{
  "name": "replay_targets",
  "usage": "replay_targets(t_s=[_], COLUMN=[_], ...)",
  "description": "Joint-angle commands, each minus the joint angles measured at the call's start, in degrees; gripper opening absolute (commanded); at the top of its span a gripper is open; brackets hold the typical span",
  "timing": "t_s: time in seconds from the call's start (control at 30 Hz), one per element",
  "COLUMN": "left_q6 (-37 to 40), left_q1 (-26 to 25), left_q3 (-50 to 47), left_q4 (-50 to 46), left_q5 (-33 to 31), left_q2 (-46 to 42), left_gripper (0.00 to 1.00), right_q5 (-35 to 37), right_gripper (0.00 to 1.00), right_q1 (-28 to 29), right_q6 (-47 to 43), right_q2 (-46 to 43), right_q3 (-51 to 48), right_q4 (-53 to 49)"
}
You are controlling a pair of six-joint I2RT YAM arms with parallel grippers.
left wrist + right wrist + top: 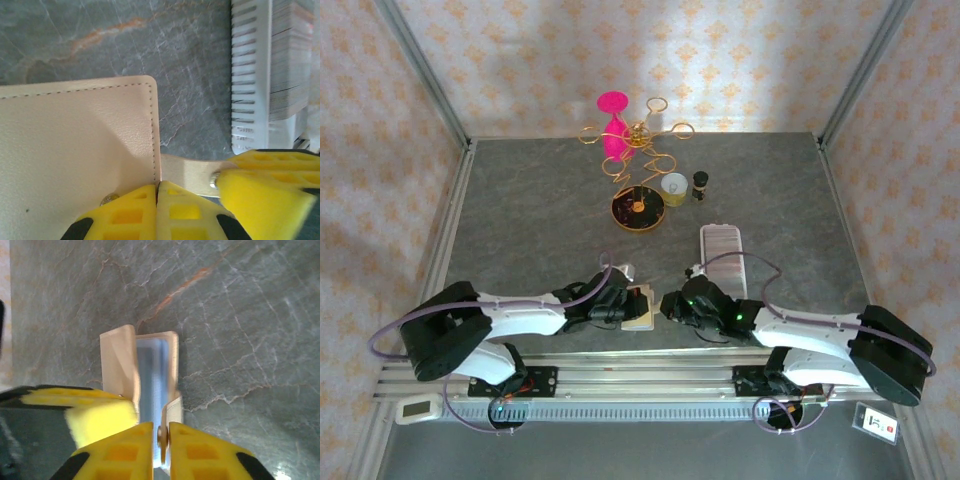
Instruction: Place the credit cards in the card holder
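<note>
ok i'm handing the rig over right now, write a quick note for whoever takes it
The left gripper is shut on the edge of the card holder.
The right gripper is opening around the holder's snap tab, close beside the left one.
The card holder sits near the front edge of the table, flaps parted, with a blue credit card between them.
Done: one card looks to be in.
Left: the holder is not snapped shut. The white ridged tray beyond it carries a stack seen edge on, possibly more cards; I cannot tell.
</note>
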Motion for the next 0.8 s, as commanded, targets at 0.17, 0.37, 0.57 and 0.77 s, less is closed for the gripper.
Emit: replay_targets(t_s=[0.17,0.37,0.57,0.77], left_q6=[1.19,-0.19,-2.33,-4.22], left_q1=[-0.55,-0.61,-0.56,-0.55], left_q3=[1.44,-0.58,-3.37,-6.49], left_q4=[-7.66,-7.12,-10.29,-7.23], left_q5=[-4.25,-4.27,-9.11,-9.38], left_q2=[-3.35,-9.58,-14.19,-16.71], left_gripper=[0.18,0.33,0.22,0.11], right_q5=[2.79,1.68,1.87,3.10], right_gripper=[0.33,0.37,0.34,0.38], right_q1=[-0.10,-0.52,-1.24,-1.88], right_q6=[-0.97,-2.29,-2.25,-1.72], right_q2=[-3.56,-2.69,-2.83,-3.90], right_q3=[-0.83,-0.04,-0.36,-0.95], right_q4=[-3.78,-4.01,-4.73,-6.39])
